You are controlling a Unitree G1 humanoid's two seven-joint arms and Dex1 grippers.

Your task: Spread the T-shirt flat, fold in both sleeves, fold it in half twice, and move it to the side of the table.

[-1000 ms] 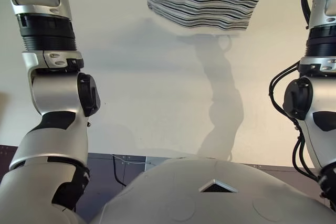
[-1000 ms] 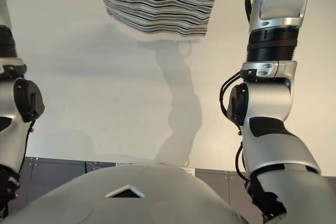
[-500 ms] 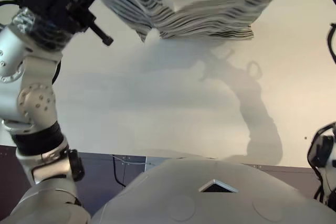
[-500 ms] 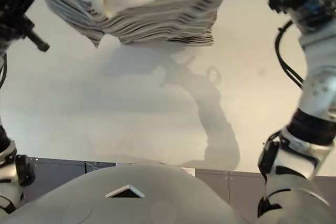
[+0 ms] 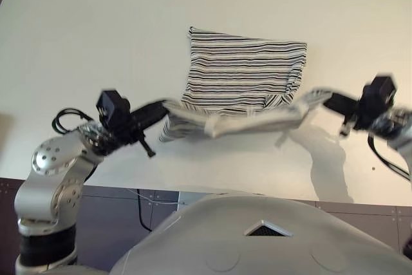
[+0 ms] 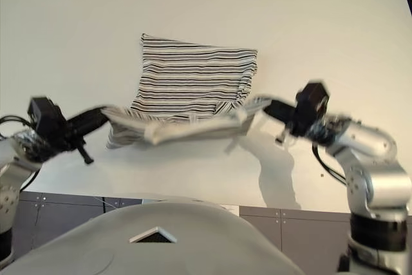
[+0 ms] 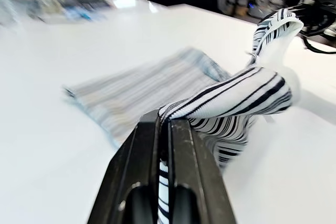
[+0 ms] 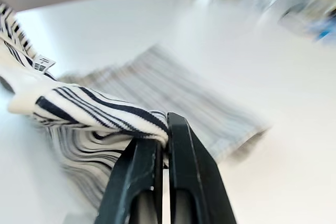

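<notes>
Black-and-white striped knit T-shirt (image 5: 244,72) sagged over the white surface (image 5: 96,30), left hand (image 5: 163,109) and right hand (image 5: 324,98) each pinching its rolled near edge.

The T-shirt (image 5: 244,72) is soft striped knit cloth, the bench (image 5: 96,24) smooth matt white, the left tool (image 7: 164,123) and right tool (image 8: 164,125) matt black.

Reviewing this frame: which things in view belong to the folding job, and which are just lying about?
Job in hand: T-shirt, pinched at its near edge by the left gripper and right gripper; the table it lies on.
Lying about: clutter beyond the table, too blurred to identify.
</notes>
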